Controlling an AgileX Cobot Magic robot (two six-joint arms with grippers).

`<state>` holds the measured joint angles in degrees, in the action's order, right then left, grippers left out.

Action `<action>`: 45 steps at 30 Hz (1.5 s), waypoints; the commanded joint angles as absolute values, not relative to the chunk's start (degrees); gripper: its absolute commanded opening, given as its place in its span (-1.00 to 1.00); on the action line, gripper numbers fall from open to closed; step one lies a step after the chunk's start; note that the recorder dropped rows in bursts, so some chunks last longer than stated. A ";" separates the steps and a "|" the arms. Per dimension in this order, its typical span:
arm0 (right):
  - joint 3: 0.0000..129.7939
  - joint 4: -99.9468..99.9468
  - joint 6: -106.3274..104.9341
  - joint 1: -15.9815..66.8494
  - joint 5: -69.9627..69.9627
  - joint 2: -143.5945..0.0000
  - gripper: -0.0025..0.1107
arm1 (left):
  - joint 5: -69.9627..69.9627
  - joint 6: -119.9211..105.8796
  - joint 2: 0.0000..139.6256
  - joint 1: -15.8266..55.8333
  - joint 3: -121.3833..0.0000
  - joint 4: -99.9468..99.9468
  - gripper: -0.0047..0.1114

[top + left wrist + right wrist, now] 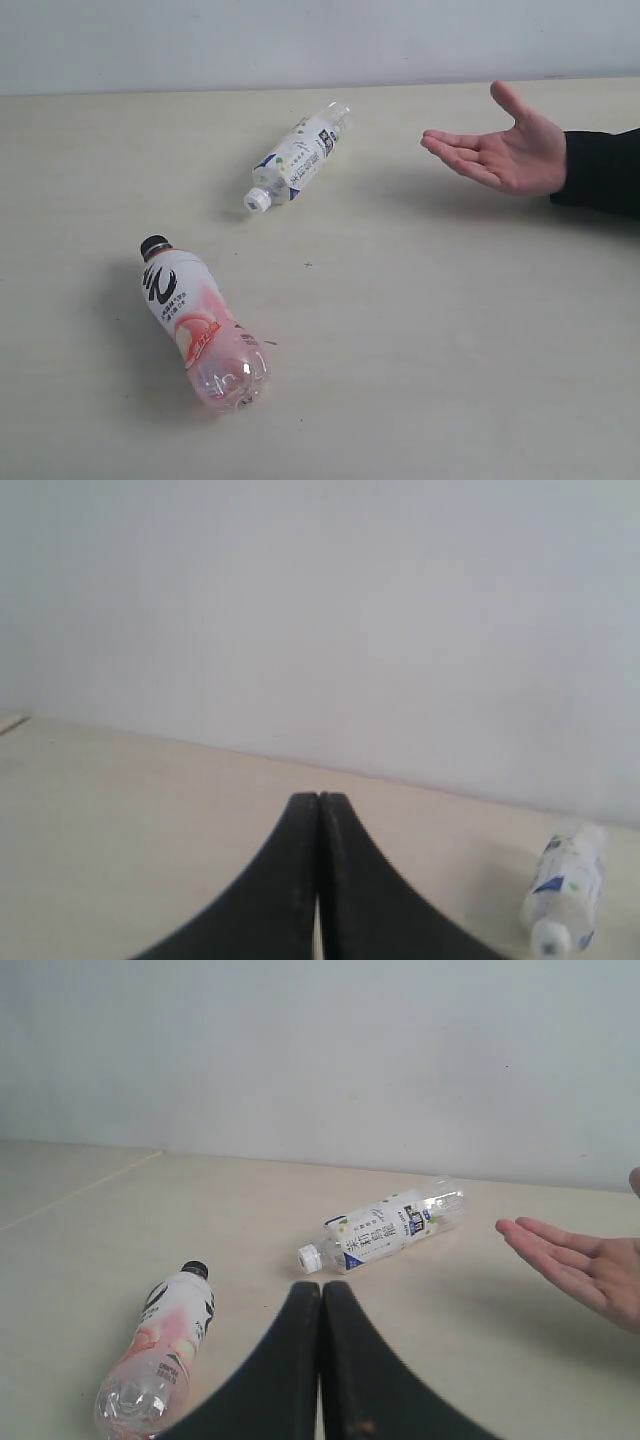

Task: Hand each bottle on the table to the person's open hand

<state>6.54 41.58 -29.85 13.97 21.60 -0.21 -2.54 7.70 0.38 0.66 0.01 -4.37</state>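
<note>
Pale desk [450,350] and a plain white wall [300,40] fill the view. A pink bottle [200,325] lies on its side near the front; a white bottle [297,158] lies farther back, nearer the open palm [505,150]. More bottles may sit out of view. The left hand [318,800] and right hand [321,1288] are both pressed closed and hold nothing. No bottle is picked up yet. Next, a hand must open wide, go down over one and squeeze.
</note>
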 commanded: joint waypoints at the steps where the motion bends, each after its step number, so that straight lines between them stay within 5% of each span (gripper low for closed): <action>1: 6.85 41.80 -29.83 14.02 20.79 0.00 -0.96 | 1.06 12.51 0.00 0.60 0.00 -6.34 -0.92; 17: 6.85 41.69 -29.83 14.02 20.79 0.00 -0.96 | 5.02 21.34 0.00 0.60 0.00 -7.28 -0.92; 27: 6.85 41.69 -29.83 14.02 20.79 0.00 -0.96 | 21.20 30.44 6.83 0.60 -6.42 -4.25 -0.92; 37: 6.85 41.69 -29.83 14.02 20.79 0.00 -0.96 | -8.13 31.43 33.60 0.60 -37.82 26.64 -0.92; 45: 6.85 41.69 -29.83 14.02 20.79 0.00 -0.96 | -33.93 4.44 47.82 0.60 -53.31 18.32 -0.92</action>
<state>6.54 41.58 -29.85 13.97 21.38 -0.21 -25.85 12.41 43.88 0.66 -49.40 23.20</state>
